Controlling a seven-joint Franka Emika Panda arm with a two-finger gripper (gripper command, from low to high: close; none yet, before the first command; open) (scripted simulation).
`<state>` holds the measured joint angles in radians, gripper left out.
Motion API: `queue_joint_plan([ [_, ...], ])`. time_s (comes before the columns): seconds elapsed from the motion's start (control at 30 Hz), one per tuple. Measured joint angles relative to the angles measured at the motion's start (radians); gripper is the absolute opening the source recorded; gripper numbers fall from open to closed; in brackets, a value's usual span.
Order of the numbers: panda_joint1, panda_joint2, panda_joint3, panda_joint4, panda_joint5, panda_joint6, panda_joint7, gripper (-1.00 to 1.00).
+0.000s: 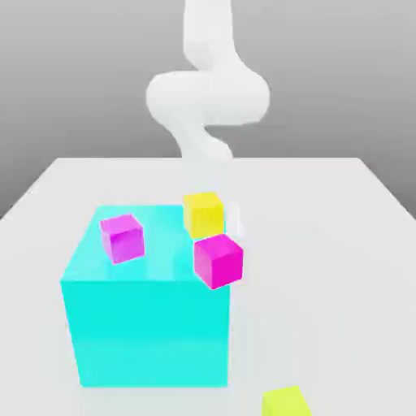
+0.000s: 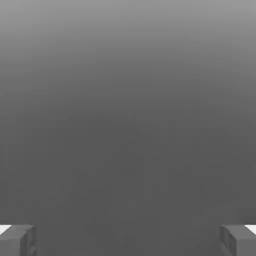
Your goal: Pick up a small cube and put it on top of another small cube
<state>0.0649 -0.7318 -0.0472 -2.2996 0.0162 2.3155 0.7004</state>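
Note:
The small lime-yellow cube (image 1: 286, 402) lies on the white table at the near edge, toward the exterior view's right, partly cut off by the picture's edge. A golden-yellow small cube (image 1: 203, 213) shows at the far edge of the big cyan cube (image 1: 146, 325). One magenta small cube (image 1: 122, 237) sits on the cyan cube's top. Another magenta cube (image 1: 218, 260) shows at its top right corner; I cannot tell whether it rests on it. In the hand view my gripper (image 2: 128, 240) is open, its grey fingertips (image 2: 17, 240) far apart with nothing between them, facing a plain grey backdrop.
The white arm (image 1: 207, 97) rises at the back of the table (image 1: 325, 244), behind the cubes. The big cyan cube takes up the near left of the table.

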Motion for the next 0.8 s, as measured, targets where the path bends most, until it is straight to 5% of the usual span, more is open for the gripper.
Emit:
queue_joint_plan([
  [0.47,0.280,0.386,-0.207,0.002,0.175,0.089,-0.624,0.00],
  [0.8,0.376,0.662,-0.245,0.004,0.305,0.148,-1.069,0.00],
])
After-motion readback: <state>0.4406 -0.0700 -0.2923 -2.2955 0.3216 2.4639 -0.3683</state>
